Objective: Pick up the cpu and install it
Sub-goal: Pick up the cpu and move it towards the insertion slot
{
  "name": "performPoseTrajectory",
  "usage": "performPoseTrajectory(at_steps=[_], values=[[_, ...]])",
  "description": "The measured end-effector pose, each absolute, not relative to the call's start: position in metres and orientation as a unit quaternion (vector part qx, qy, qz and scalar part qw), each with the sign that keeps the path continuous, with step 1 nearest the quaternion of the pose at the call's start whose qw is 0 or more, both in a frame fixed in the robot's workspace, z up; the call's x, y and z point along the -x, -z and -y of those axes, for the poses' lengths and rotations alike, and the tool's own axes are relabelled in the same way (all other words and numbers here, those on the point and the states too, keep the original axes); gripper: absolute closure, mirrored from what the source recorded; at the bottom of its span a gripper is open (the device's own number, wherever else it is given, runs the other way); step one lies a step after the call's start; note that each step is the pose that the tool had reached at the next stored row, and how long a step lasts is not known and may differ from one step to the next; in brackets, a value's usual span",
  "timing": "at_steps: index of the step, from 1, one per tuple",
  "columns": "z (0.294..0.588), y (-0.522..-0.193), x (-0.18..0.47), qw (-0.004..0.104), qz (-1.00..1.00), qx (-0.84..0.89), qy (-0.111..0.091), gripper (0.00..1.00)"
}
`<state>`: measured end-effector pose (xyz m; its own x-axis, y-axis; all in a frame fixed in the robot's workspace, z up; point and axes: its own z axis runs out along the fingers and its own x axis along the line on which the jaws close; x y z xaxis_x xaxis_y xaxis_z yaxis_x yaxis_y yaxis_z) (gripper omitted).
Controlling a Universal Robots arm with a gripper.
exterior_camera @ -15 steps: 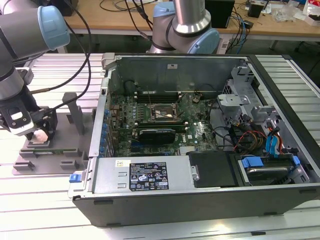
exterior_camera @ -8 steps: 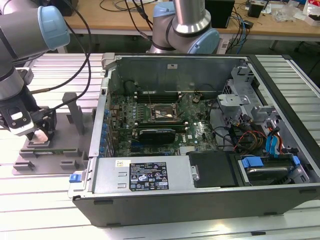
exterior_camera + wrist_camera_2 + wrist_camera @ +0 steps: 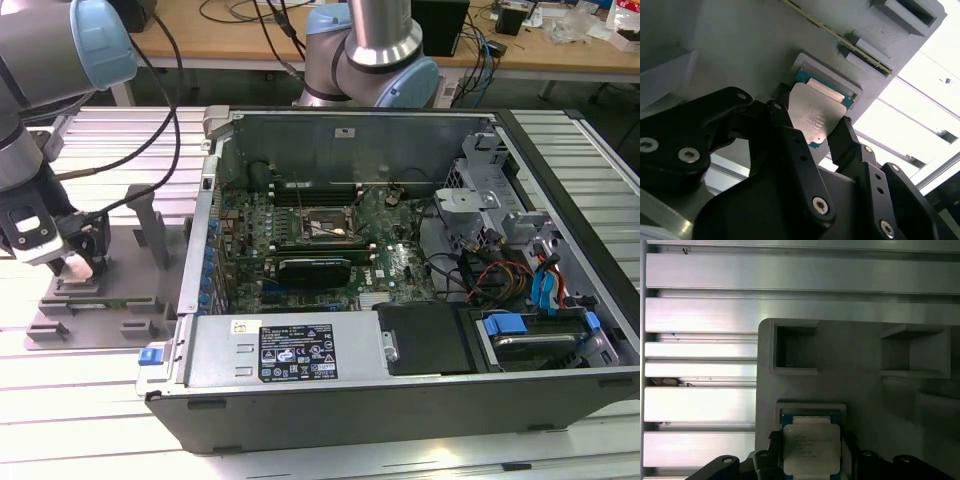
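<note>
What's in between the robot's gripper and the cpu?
Nothing. In both wrist views the gripper sits right around the cpu, which lies in a recess of the grey holder.

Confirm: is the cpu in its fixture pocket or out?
In: the cpu sits inside the grey fixture's recess, gripper astride it.

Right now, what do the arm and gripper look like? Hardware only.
The arm is silver-grey metal tubing with rounded light-blue joint caps, and a thin black cable loops off it. The gripper is matte black, built of angular links with silver screw heads, as seen in both wrist views.
</note>
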<state>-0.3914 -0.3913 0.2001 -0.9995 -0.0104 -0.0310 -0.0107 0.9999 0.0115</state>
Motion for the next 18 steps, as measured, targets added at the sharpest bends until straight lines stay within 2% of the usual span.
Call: performPoseTrajectory(at_steps=[18], values=[[0.391,-0.244,0.391,0.015,-1.0,0.005,-0.006,0.45]])
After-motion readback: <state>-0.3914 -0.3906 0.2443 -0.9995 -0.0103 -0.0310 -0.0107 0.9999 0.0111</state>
